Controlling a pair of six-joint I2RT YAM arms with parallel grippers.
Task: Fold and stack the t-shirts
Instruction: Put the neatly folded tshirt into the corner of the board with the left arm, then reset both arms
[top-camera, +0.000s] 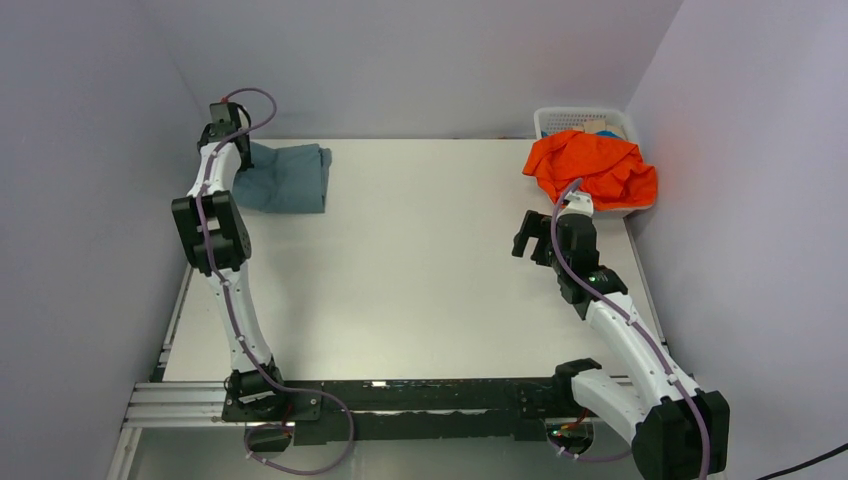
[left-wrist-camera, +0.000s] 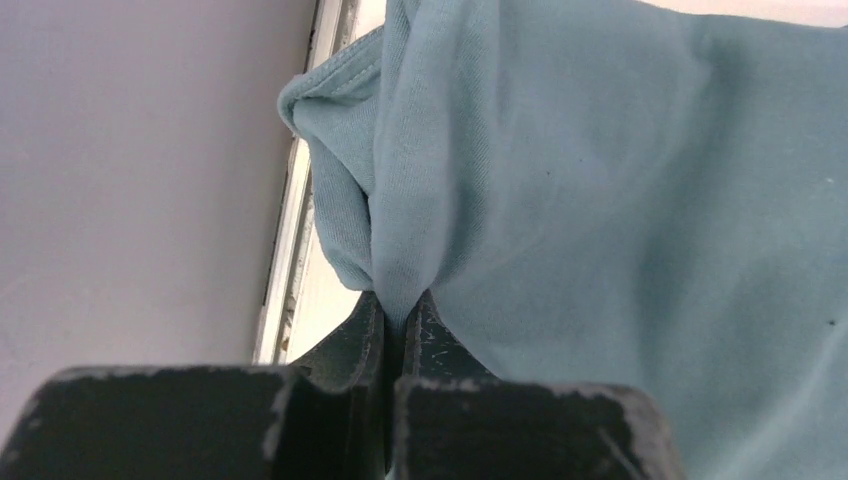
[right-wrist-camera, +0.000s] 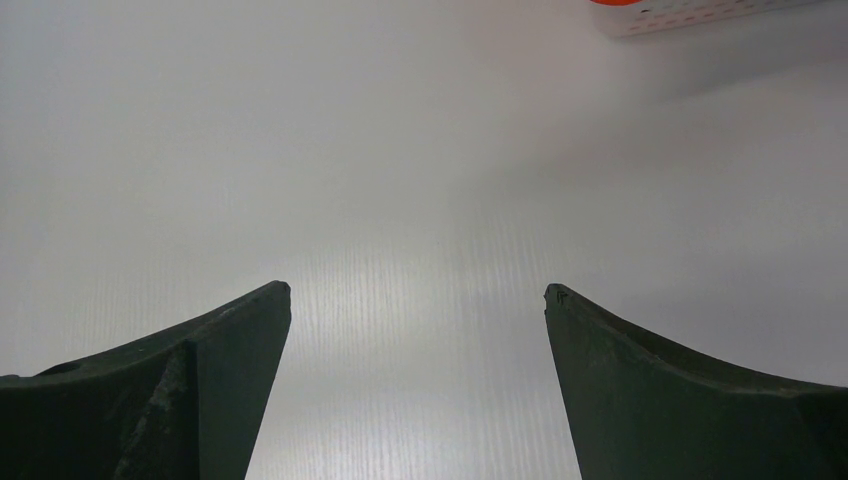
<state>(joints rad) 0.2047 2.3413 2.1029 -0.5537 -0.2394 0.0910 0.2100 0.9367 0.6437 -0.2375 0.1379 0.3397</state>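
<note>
blue-grey t-shirt (left-wrist-camera: 600, 200) fold pinched between clenched left jaws, right jaws spread wide, empty, above table (right-wrist-camera: 400, 150)

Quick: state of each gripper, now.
Left gripper: shut on a fold of the blue-grey t-shirt.
Right gripper: open, holding nothing, over the table.

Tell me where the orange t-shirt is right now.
In the top view, the orange t-shirt lies crumpled over the white basket at the far right corner of the table, just beyond the open right pincer.
</note>
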